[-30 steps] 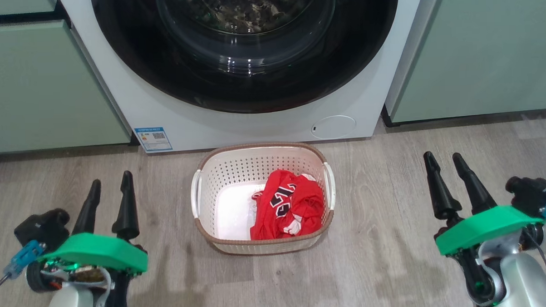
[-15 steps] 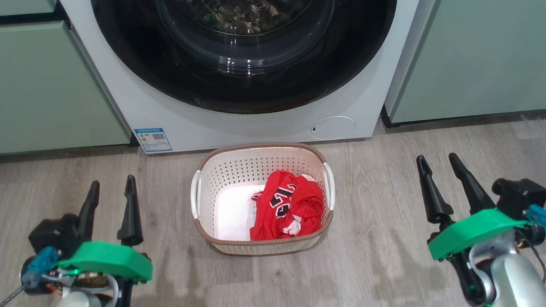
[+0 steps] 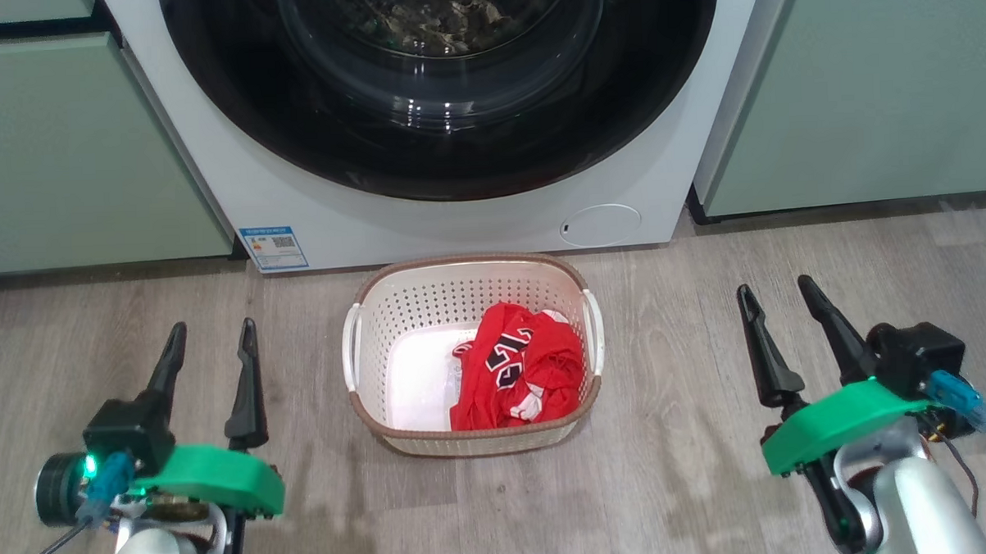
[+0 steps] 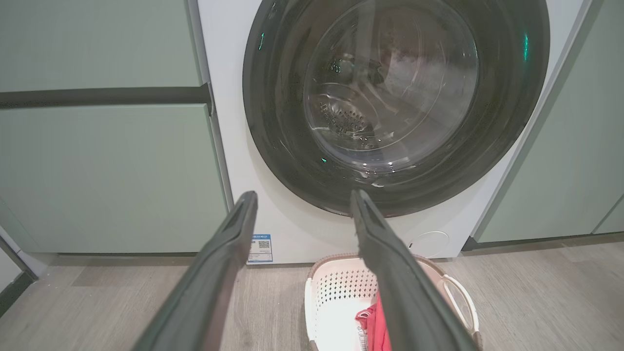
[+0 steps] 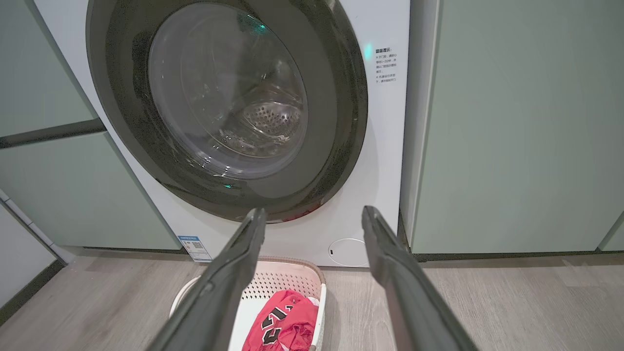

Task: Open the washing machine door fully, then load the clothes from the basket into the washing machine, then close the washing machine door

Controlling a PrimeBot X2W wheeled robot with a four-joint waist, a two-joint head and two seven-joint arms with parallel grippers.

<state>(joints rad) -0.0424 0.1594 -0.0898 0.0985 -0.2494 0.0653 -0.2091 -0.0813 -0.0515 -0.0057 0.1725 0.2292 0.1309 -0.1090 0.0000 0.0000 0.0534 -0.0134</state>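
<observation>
at step 1 we face the shut washing machine door, the clothes in the basket before it, left fingers and right fingers spread empty; next we likely hook its rim.

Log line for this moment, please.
door: shut, not yet opened | clothes: in basket | basket: on floor before washer | left hand: open, empty | right hand: open, empty
</observation>
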